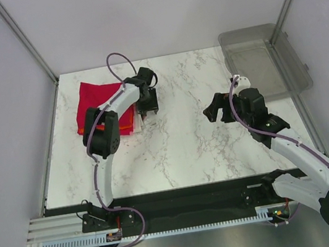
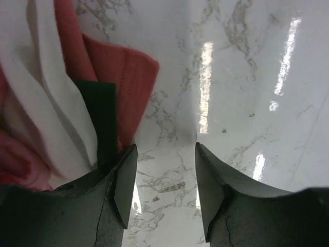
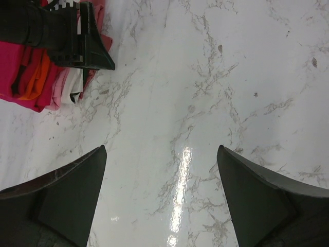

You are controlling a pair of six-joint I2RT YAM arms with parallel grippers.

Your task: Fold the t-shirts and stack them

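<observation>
T-shirt stack [image 1: 94,104] sits at the far-left of the counter [image 1: 187,148], crimson shirt [image 1: 88,95] on top. On the R wrist cam I see folded edges along the stack's side: orange shirt [image 3: 37,82], then pink, then white shirt [image 3: 75,85], then a dull red layer nearest the bare marble. L wrist cam shows white folds [image 2: 46,103] w/ a red layer [image 2: 128,77] beside them and a dark green strip [image 2: 100,118] between; can't tell what that strip is. L pincer [image 1: 148,108] hangs at the stack's right edge, jaws apart, only marble between them, gripping nothing. R pincer [image 1: 214,110] is mid-counter, well apart from the stack, spread wide, nothing in it. Grey bin [image 1: 264,60] lies far-right.
</observation>
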